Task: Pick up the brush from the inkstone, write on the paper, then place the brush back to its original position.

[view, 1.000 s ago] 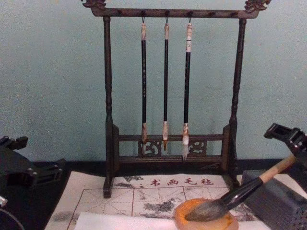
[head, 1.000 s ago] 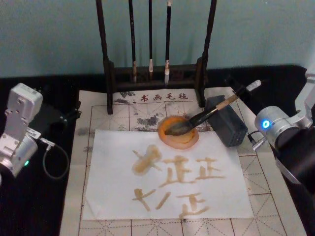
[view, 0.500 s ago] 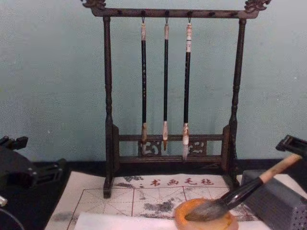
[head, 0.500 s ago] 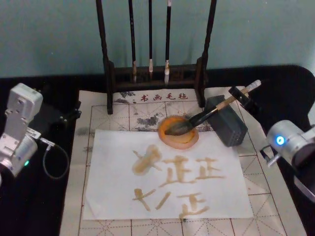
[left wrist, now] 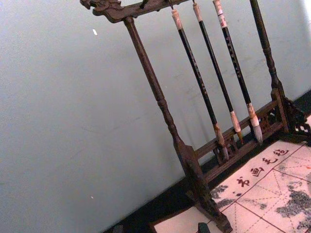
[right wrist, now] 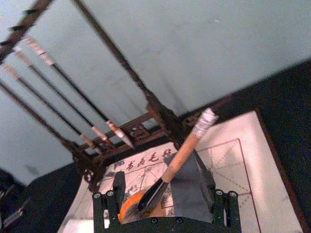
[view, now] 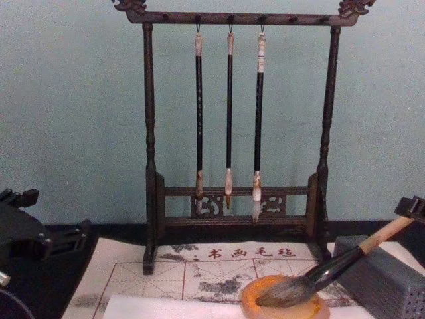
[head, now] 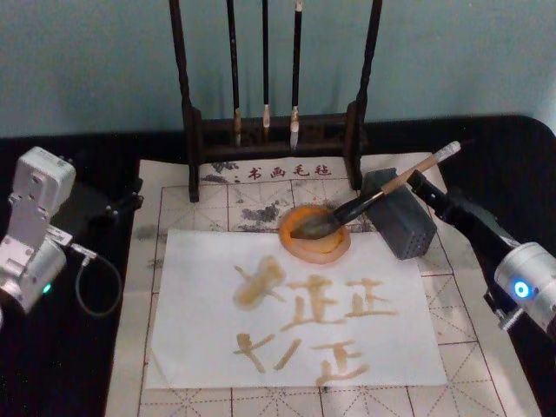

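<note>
The brush (head: 382,189) lies at a slant with its tuft in the orange inkstone (head: 326,249) and its handle propped on the grey block (head: 404,228). My right gripper (head: 423,189) reaches in from the lower right. It is open, its fingertips just behind the white-wrapped handle end and not holding it. In the right wrist view the brush (right wrist: 182,153) lies ahead of the spread gripper (right wrist: 166,196). The white paper (head: 200,295) in front of the inkstone carries several orange-brown strokes. My left gripper (head: 97,204) rests at the far left.
A dark wooden rack (head: 269,130) with three thin hanging brushes stands behind the inkstone. A beige felt mat (head: 174,200) with a red grid lies under everything. Black table surface flanks the mat on both sides.
My right gripper has drawn back from the brush's top end toward the lower right. The brush has stayed in the inkstone against the block. The left arm has not moved.
</note>
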Robot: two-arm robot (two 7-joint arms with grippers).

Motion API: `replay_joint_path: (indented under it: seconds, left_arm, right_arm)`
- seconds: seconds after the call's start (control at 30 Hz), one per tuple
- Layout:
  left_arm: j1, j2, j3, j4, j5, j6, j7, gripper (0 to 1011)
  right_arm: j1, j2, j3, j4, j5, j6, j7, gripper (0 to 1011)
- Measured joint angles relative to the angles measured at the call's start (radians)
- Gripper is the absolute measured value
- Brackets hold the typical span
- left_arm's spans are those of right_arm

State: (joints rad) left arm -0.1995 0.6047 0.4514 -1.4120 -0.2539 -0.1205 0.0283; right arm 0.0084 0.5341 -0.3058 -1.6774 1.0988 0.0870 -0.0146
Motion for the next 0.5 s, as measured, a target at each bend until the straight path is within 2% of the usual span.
replay_joint_path:
  seconds: [0.17, 0.27, 0.33, 0.37, 0.47, 0.5]
  left_arm:
    - [0.000, 0.000, 0.000, 0.000, 0.000, 0.000, 0.000, 1001]
    - [0.000, 0.000, 0.000, 0.000, 0.000, 0.000, 0.000, 1001]
    - [0.000, 0.000, 0.000, 0.000, 0.000, 0.000, 0.000, 1001]
    - [0.000, 0.000, 0.000, 0.000, 0.000, 0.000, 0.000, 1001]
    - [0.000, 0.000, 0.000, 0.000, 0.000, 0.000, 0.000, 1001]
    - [0.000, 0.000, 0.000, 0.000, 0.000, 0.000, 0.000, 1001]
  right_arm:
    - [-0.014, 0.018, -0.007, -0.001, -0.065, -0.043, 0.057, 1002]
    - [-0.017, 0.029, -0.022, 0.016, -0.146, -0.101, 0.107, 1002]
    - [-0.017, 0.032, -0.030, 0.025, -0.181, -0.123, 0.125, 1002]
    - [-0.015, 0.037, -0.038, 0.035, -0.216, -0.144, 0.141, 1002]
    - [-0.012, 0.045, -0.049, 0.050, -0.266, -0.172, 0.164, 1002]
    - [-0.011, 0.050, -0.057, 0.058, -0.298, -0.188, 0.176, 1002]
